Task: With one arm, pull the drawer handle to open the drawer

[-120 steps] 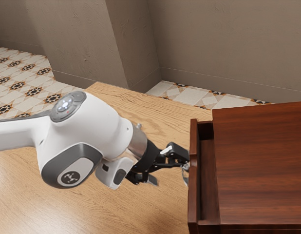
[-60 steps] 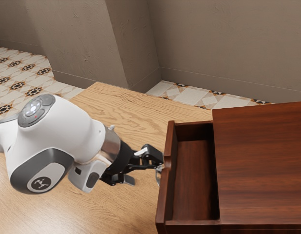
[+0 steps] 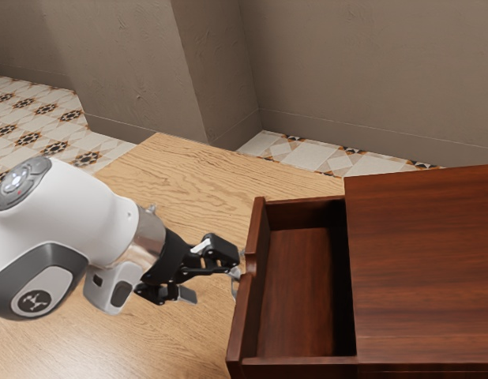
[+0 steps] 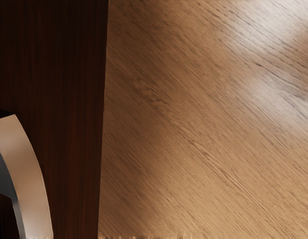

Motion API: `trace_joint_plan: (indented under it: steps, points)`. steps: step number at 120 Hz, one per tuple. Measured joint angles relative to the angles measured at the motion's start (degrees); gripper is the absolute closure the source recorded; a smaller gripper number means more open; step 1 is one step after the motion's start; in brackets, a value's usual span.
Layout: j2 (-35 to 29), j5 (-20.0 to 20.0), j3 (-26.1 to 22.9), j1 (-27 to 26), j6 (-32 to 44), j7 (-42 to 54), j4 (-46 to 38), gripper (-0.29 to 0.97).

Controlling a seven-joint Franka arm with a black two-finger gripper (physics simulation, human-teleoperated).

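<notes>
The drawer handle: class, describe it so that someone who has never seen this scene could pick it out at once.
Find the dark red-brown cabinet on the exterior view's right; its drawer stands open. On the drawer's outer front, by the black gripper, is the handle: a pale curved band, the only light thing on that dark wood.
</notes>
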Motion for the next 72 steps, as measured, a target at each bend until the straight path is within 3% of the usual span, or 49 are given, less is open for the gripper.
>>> trace_joint_plan:
  steps: [72]
  points:
    - [-4.6,0.1,-1.0,1.8,1.8,-0.2,-2.3,0.01]
